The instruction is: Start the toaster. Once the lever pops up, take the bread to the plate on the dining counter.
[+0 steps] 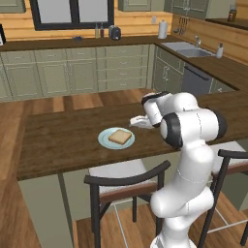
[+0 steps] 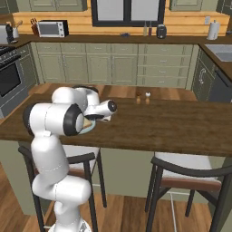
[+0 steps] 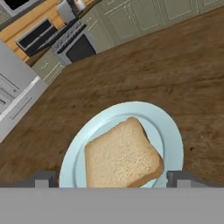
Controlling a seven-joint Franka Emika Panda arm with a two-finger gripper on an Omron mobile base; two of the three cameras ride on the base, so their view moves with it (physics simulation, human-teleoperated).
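In the hand view the gripper [image 3: 111, 179] is seen with its jaws spread wide, one tip at each bottom corner, nothing held between them. Just beyond the tips, the bread [image 3: 121, 155] lies flat on the plate [image 3: 168, 131], toward its 6 o'clock rim. The plate rests on the dark wooden bench [image 3: 175, 74]. In the left base view the bread [image 1: 120, 137] and plate [image 1: 104, 140] are found at the gripper's 8 o'clock. Far off at 12 o'clock, the toaster [image 1: 115, 32] stands on the rear worktop [image 1: 58, 42].
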